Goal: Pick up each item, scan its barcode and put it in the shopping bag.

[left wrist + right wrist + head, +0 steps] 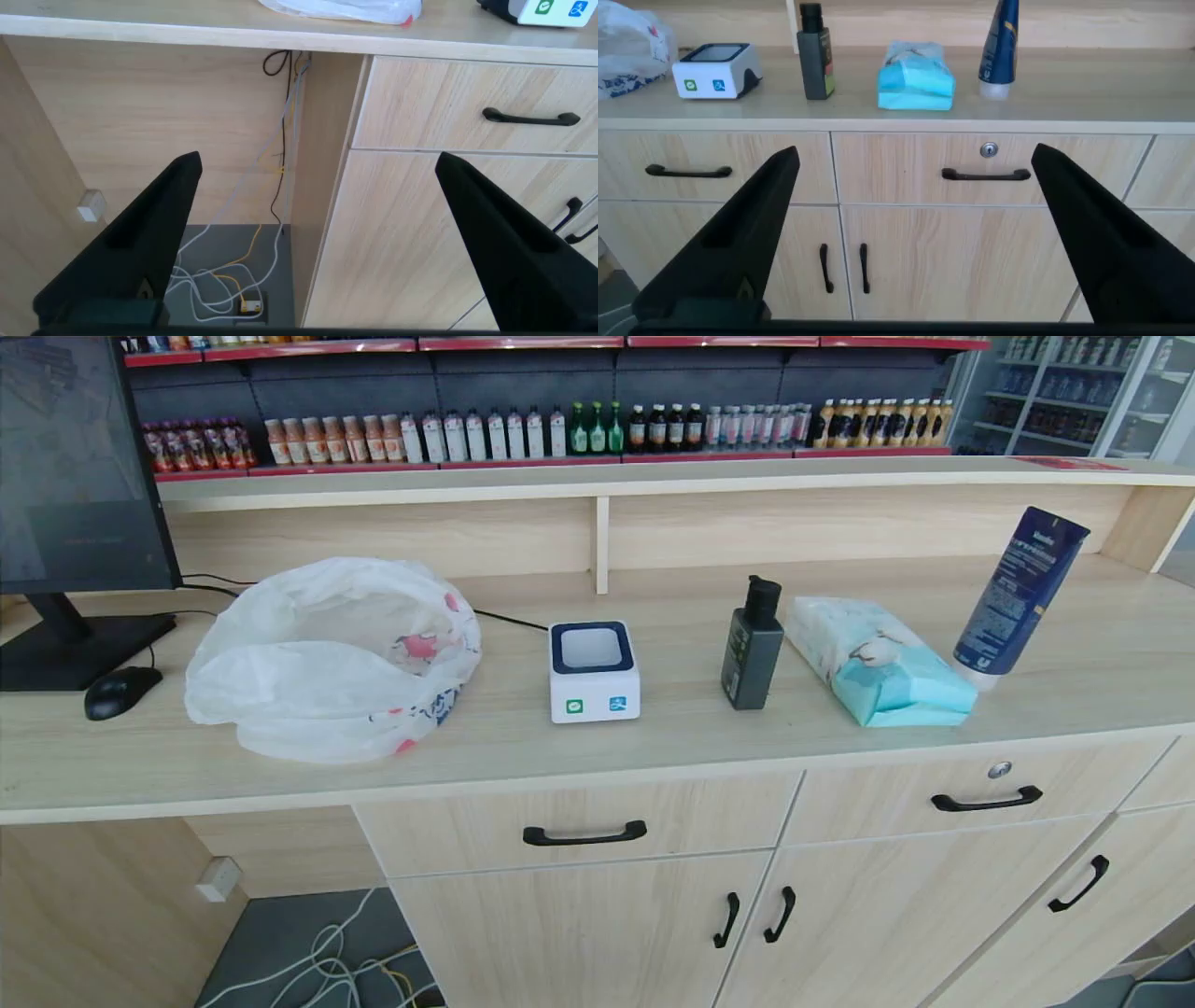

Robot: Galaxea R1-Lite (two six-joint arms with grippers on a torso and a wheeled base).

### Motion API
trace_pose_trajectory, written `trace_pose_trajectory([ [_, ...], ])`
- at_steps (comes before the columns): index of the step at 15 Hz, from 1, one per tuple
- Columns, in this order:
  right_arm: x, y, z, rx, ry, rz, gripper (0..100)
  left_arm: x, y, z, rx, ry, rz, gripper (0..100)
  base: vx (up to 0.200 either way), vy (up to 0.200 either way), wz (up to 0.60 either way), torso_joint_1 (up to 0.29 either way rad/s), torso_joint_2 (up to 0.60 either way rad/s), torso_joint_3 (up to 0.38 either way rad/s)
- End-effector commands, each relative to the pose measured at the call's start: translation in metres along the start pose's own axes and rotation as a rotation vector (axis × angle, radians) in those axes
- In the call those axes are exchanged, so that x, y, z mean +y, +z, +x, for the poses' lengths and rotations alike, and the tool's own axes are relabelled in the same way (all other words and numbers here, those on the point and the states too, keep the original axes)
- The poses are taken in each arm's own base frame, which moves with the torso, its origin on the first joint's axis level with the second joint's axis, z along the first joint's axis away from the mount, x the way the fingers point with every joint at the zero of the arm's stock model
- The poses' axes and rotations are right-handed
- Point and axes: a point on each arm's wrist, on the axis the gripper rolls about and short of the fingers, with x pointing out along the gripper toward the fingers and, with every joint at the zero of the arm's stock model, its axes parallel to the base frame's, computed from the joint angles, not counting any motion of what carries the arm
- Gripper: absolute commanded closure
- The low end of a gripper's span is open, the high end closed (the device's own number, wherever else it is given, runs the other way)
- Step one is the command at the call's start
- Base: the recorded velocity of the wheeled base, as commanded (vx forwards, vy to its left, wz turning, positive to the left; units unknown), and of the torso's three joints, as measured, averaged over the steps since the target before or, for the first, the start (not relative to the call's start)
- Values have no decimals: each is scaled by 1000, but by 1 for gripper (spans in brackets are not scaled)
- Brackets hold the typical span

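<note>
A pale wooden counter (523, 747) runs across the head view, with a raised ledge along its back edge and shelves of bottles (560, 429) on the wall behind.

Three items stand or lie on the counter's right half. A dark grey pump bottle (752, 653) with a black cap stands upright. Just beside it a soft pack of wipes (882, 663), white and teal, lies flat. A dark blue tube (1019, 588) stands on its white cap at the pack's far end, leaning toward the back right corner.

Near the middle of the counter, left of the bottle, sits the scanner (595, 670) — a small white box with a dark-framed window on top. Further left lies the shopping bag (327, 653), thin white plastic with red and blue print. It is slumped, and its mouth seems to gape upward, though the folds make that hard to read.

At the left end are a black mouse (121, 693) and a monitor (75, 476) on its stand.

Both arms hang below the front edge — the left gripper (318, 161) before the cable recess, the right gripper (915, 154) before the drawers (990, 168). Each has its fingers spread wide and is empty.
</note>
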Motion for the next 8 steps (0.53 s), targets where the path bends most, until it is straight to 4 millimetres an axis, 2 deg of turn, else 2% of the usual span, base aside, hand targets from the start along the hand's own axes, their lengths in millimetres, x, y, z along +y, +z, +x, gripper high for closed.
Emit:
trace_pose_trajectory([
  [1, -5, 33, 51, 10, 18, 6, 0, 0, 0, 0, -1, 0, 0, 0, 0, 0, 0, 0, 0, 0],
  [3, -6, 38, 90, -42, 30, 7, 0, 0, 0, 0, -1, 0, 0, 0, 0, 0, 0, 0, 0, 0],
  [5, -1, 34, 147, -149, 95, 18, 0, 0, 0, 0, -1, 0, -2, 0, 0, 0, 0, 0, 0, 0],
  [8, 6, 28, 191, -174, 131, 28, 0, 0, 0, 0, -1, 0, -2, 0, 0, 0, 0, 0, 0, 0],
])
